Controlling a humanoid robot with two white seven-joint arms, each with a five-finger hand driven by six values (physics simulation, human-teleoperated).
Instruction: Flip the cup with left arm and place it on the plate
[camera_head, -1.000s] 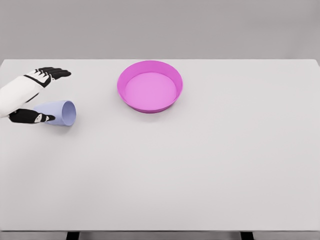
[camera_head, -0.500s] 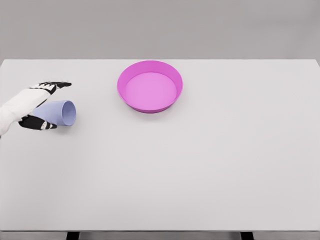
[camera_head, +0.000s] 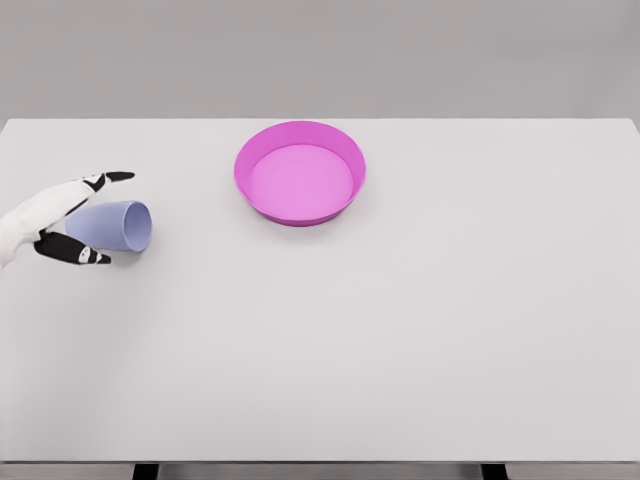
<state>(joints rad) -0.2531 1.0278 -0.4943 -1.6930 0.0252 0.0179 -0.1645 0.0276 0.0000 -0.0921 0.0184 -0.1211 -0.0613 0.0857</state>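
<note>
White table (camera_head: 420, 330): cup (camera_head: 115, 225) on its side, mouth toward plate (camera_head: 300, 172); left hand (camera_head: 60, 215) fingers straddle its base, not visibly clamped.

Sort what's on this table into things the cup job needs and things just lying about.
Needed for the job:
- lilac cup, lying on its side
- pink plate
- left robot hand, fingers around the cup's base end

Just lying about:
- nothing loose; only the white table itself
</note>
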